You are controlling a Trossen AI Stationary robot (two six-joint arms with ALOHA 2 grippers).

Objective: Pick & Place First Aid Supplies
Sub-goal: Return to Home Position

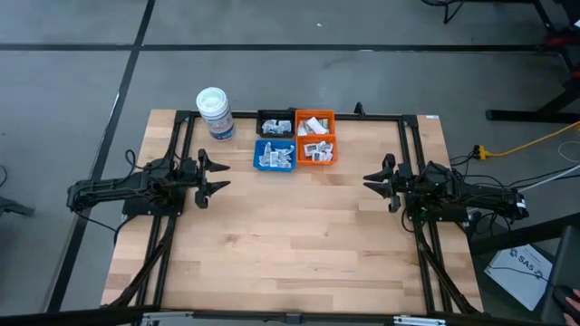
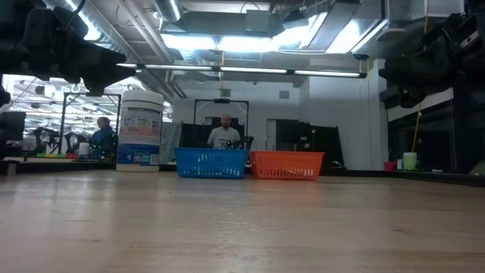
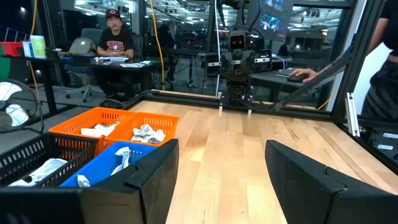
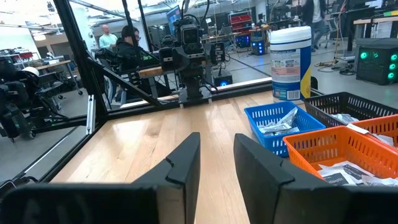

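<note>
Every first aid sachets (image 1: 275, 158) in view lay inside 4 small bins grouped at 12 o'clock on the tabletop (image 1: 290, 244): a blue bin (image 1: 256, 156), a black bin (image 1: 262, 116) behind it and 2 orange bins (image 1: 333, 136) alongside, each holding a loose heap. None showed on the bare wood. The packets looked light, thin, limp and probably slick, best pinched across a raised edge or corner rather than pressed flat. A white tub (image 1: 215, 110) stood at 11 o'clock. The left arm (image 1: 136, 187) sat at 9 o'clock and the right arm (image 1: 453, 190) at 3 o'clock, both sets of jaws parted and gripping nothing.
</note>
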